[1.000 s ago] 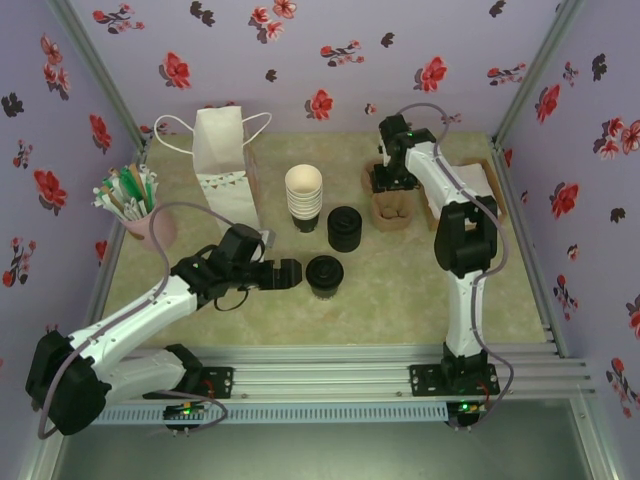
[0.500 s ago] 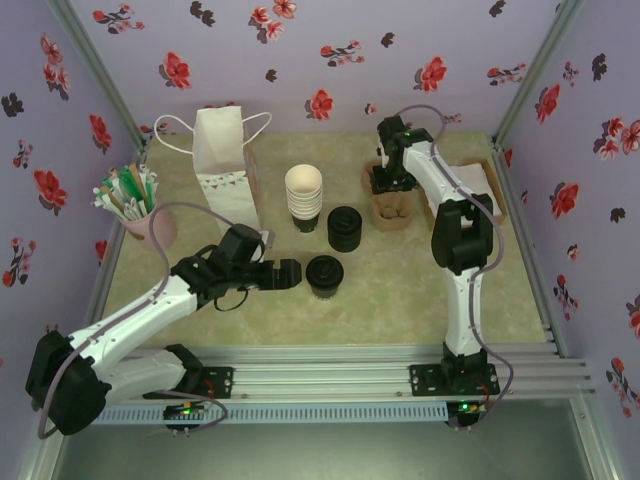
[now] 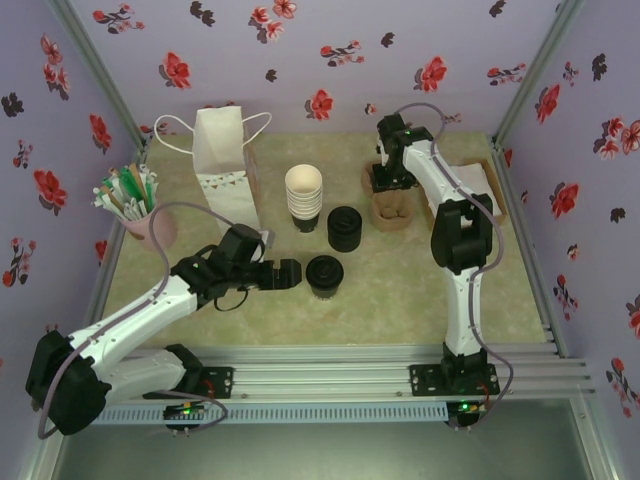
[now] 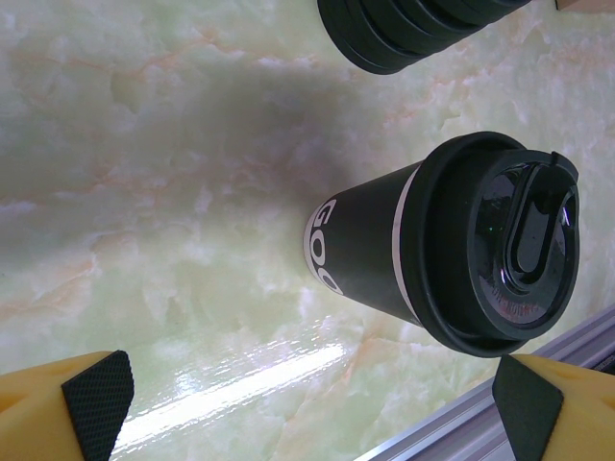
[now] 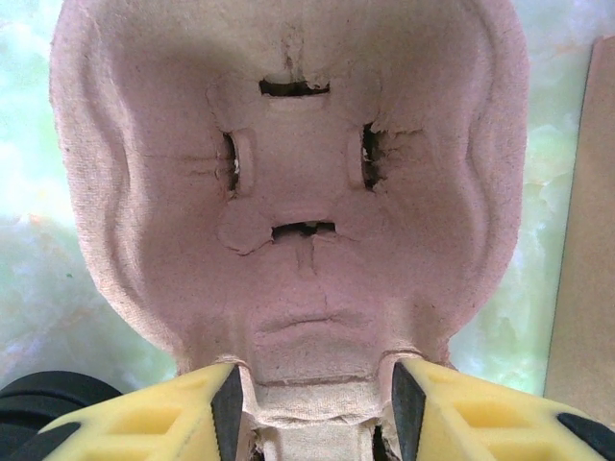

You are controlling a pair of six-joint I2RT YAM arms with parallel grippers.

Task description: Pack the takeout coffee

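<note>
From above, my left gripper (image 3: 287,272) sits at 9 o'clock of the coffee (image 3: 324,272), just beside it; my right gripper (image 3: 388,180) is at the carrier (image 3: 392,208). Left wrist: my jaws are wide apart, and the coffee stands ahead of them untouched. Right wrist: my jaws pinch the carrier's edge at 6 o'clock.

Lilac floral walls (image 3: 330,25), green marbled tabletop (image 3: 400,290)

From above and behind, at the near edge, we look down on the whole table (image 3: 400,290). Our left wrist camera faces the takeout coffee (image 4: 452,240) from close by; our right wrist camera sits tight over the pulp cup carrier (image 5: 288,192). We see both again from overhead.
</note>
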